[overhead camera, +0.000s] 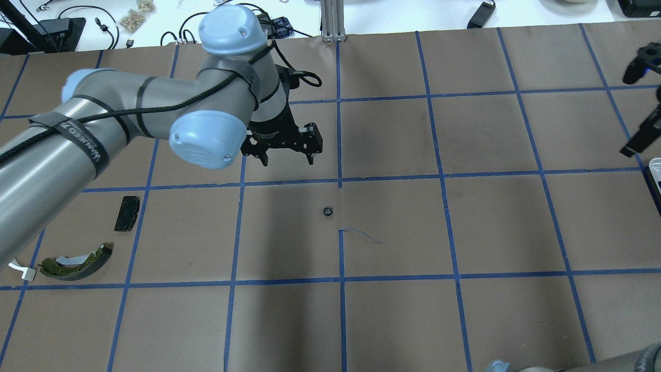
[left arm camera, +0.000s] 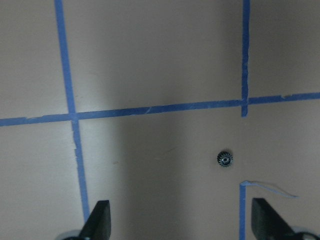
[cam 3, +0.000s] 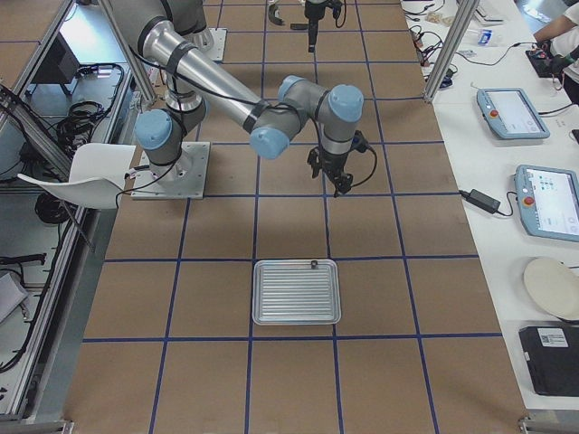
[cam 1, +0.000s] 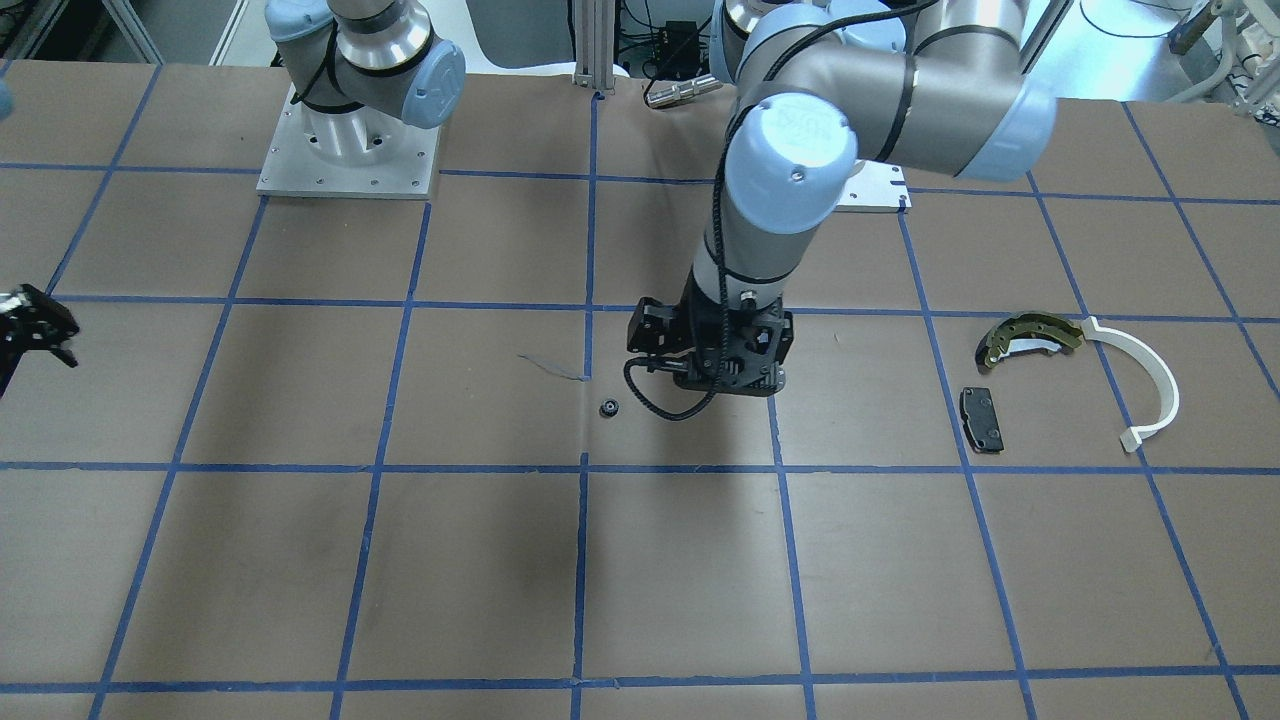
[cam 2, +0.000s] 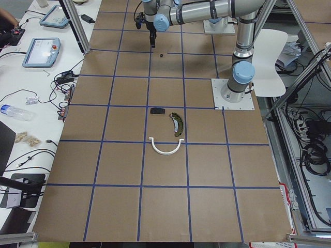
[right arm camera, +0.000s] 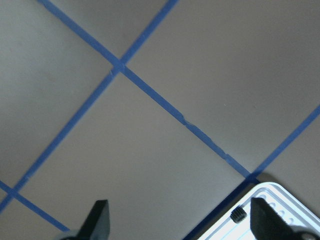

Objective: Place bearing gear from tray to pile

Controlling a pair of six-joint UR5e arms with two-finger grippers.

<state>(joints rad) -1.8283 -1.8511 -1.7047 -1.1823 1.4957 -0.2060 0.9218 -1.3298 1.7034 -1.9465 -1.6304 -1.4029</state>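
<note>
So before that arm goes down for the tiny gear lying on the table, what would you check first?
1. Left hand open and empty: ok.
2. Bearing gear in that hand's camera view, alone on the bare table: ok.
3. Left hand centred over the gear: not ok, the gear lies off to one side.
4. Room at the pile of brake shoe, black pad and white arc: ok, the pad lies apart from the other two.
5. Right hand out of the way, by the tray: ok.
</note>
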